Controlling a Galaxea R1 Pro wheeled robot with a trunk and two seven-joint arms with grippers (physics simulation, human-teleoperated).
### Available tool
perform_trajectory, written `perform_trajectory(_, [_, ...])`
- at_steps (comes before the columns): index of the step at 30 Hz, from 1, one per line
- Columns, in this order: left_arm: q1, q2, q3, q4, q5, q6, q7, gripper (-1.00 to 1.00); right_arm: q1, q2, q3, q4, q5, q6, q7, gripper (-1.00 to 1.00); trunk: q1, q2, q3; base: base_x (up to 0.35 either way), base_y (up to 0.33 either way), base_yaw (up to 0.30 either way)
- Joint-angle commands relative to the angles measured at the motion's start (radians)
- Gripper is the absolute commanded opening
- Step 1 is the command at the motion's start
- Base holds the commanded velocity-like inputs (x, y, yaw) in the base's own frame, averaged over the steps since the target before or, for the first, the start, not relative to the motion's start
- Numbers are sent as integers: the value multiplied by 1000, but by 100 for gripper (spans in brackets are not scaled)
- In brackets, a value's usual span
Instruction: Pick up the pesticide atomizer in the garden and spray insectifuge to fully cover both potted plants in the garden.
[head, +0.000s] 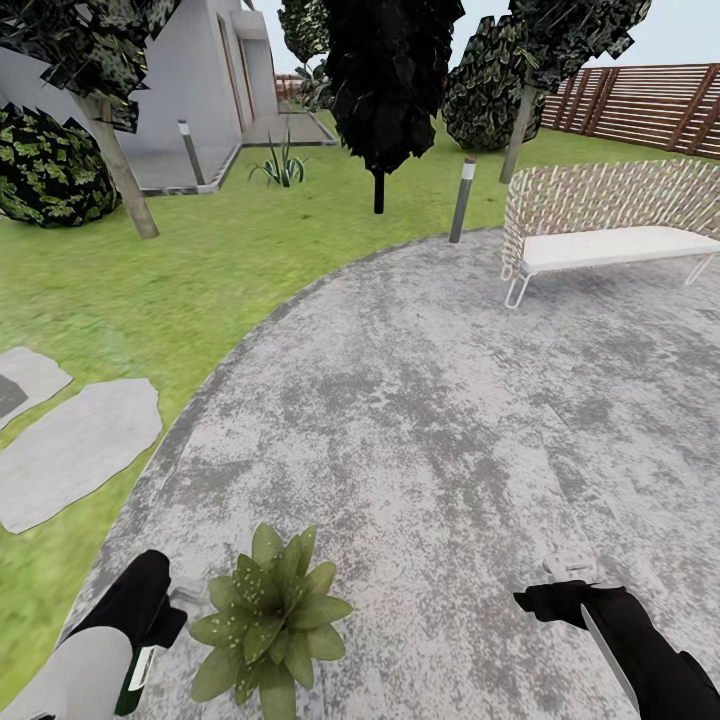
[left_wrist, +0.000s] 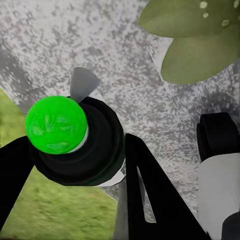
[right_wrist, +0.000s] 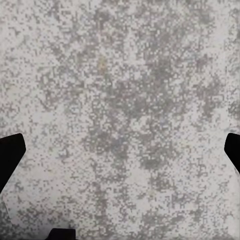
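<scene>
One potted plant (head: 270, 620), a low rosette of pale-speckled green leaves, sits on the gravel patio (head: 430, 400) close in front of me. My left gripper (head: 165, 605) hangs just left of it, shut on the pesticide atomizer (head: 136, 672), whose dark-green body and white label strip show under my wrist. In the left wrist view the atomizer (left_wrist: 75, 145) sits between the black fingers (left_wrist: 147, 190) of the left gripper (left_wrist: 75, 167), with plant leaves (left_wrist: 195, 40) beyond it. My right gripper (head: 548, 585) hovers open over bare gravel; its view shows the right gripper (right_wrist: 120, 150) holding nothing.
A white bench (head: 610, 245) with a woven back stands at the patio's far right, with a bollard lamp (head: 462, 200) beside it. Grey stepping stones (head: 75, 450) lie in the lawn on the left. Trees, dark bushes, a house wall and a slatted fence (head: 640, 105) lie beyond.
</scene>
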Motion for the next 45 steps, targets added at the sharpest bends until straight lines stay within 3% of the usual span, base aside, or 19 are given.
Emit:
perform_trajectory(1, [-1, -1, 4, -4, -11, 1, -10, -100, 0, 0, -2, -1, 5, 5, 7, 100, 0, 0, -1, 0, 0, 0])
perform_trajectory(6, [-1, -1, 3, -50, -11, 27, -10, -100, 0, 0, -2, -1, 5, 5, 7, 100, 0, 0, -1, 0, 0, 0])
perform_trajectory(22, [10, -1, 5, -16, -8, 23, -9, -100, 0, 0, -2, -1, 5, 5, 6, 100, 0, 0, -1, 0, 0, 0])
perform_trajectory(25, [4, -24, 3, -76, -8, 26, -9, -100, 0, 0, -2, -1, 5, 5, 6, 100, 0, 0, -1, 0, 0, 0])
perform_trajectory(30, [0, -29, 3, -96, -8, 27, -10, -100, 0, 0, -2, -1, 5, 5, 6, 100, 0, 0, -1, 0, 0, 0])
perform_trajectory(41, [12, -28, 12, -85, -8, 23, -9, -100, 0, 0, -2, -1, 5, 5, 6, 100, 0, 0, -1, 0, 0, 0])
perform_trajectory(45, [13, -25, 13, 8, -9, 22, -6, -100, 0, 0, -3, -1, 5, 5, 6, 100, 0, 0, -1, 0, 0, 0])
